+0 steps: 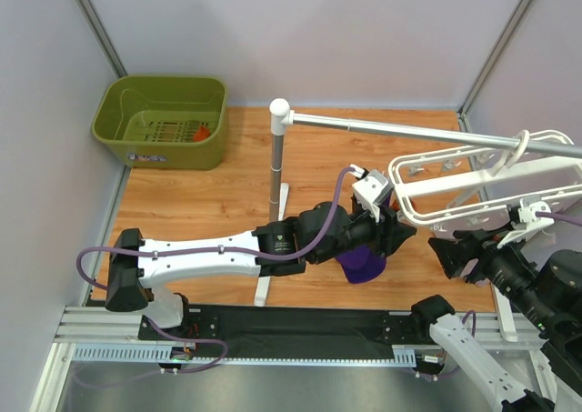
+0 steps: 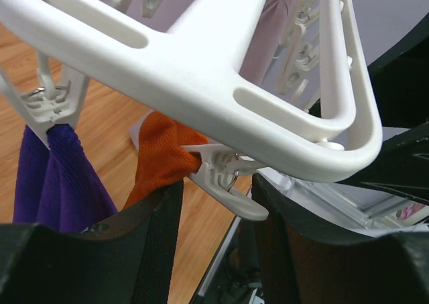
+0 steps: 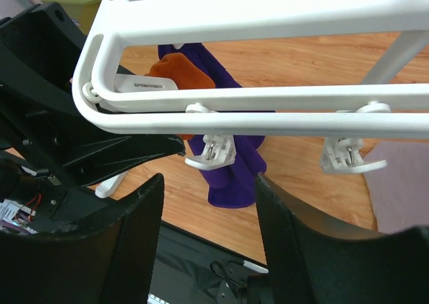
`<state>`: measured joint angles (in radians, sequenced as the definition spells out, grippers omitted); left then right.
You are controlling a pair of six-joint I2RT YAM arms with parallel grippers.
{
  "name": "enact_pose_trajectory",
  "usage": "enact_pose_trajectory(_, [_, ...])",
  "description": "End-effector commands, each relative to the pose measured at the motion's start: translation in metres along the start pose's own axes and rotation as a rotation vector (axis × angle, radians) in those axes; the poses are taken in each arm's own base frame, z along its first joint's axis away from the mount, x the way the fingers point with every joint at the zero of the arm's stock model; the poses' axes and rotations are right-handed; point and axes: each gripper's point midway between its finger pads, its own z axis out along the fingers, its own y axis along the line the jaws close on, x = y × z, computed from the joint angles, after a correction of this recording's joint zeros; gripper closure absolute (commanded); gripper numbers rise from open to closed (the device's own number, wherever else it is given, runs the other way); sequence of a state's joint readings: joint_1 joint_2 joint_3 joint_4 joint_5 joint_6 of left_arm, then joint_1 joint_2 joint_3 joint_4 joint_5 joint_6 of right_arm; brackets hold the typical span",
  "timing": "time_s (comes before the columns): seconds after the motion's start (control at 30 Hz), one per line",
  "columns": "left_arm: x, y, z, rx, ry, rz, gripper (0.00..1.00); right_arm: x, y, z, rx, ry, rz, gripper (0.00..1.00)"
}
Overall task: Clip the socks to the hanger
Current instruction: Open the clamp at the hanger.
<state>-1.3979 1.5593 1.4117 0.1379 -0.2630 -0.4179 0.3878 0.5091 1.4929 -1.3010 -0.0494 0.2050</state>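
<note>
1. Step in hand, at a guess: seating one sock (image 2: 164,153) in a clip (image 2: 221,183) at the left end of the hanger (image 2: 201,69). Sock appears bitten by that clip already, hanging just beside the purple cloth (image 2: 60,176).
2. Left tool (image 2: 218,186): spread, one finger on each side of that clip, wood showing through the gap. Touching the clip or not: cannot tell.
3. Right tool (image 3: 208,183): spread, nothing between the fingers, poised under the frame just below another clip.
4. Check the bite before backing off: a good fold of fabric inside the teeth, not only the hem edge.
5. Draw the left tool straight down and back, clear of the clip's handle, to avoid snagging it and swinging the frame.
6. Hold the right tool close under the frame, ready to steady any sway on the rail (image 1: 409,130).
7. Second sock (image 1: 202,133): seemingly the orange scrap in the green basket (image 1: 159,83) at the far left of the surface (image 1: 209,194), well apart from the hanger. Fetch it next and choose a free clip.
</note>
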Motion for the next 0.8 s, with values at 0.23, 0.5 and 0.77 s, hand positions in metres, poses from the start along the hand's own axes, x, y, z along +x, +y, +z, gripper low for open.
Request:
enact_pose_trajectory(0.23, [-0.01, -0.01, -0.008, 0.049, 0.003, -0.028, 0.48, -0.027, -0.01, 0.012, 0.047, -0.096, -0.099, 0.35])
enact_pose_trajectory(0.5, [-0.016, -0.02, -0.012, 0.099, -0.007, -0.05, 0.49, -0.023, 0.001, 0.022, -0.004, -0.098, -0.006, 0.55])
enact_pose_trajectory(0.77, [-0.015, -0.04, -0.027, 0.233, -0.011, -0.082, 0.51, -0.021, 0.003, 0.015, 0.003, -0.08, 0.068, 0.84])
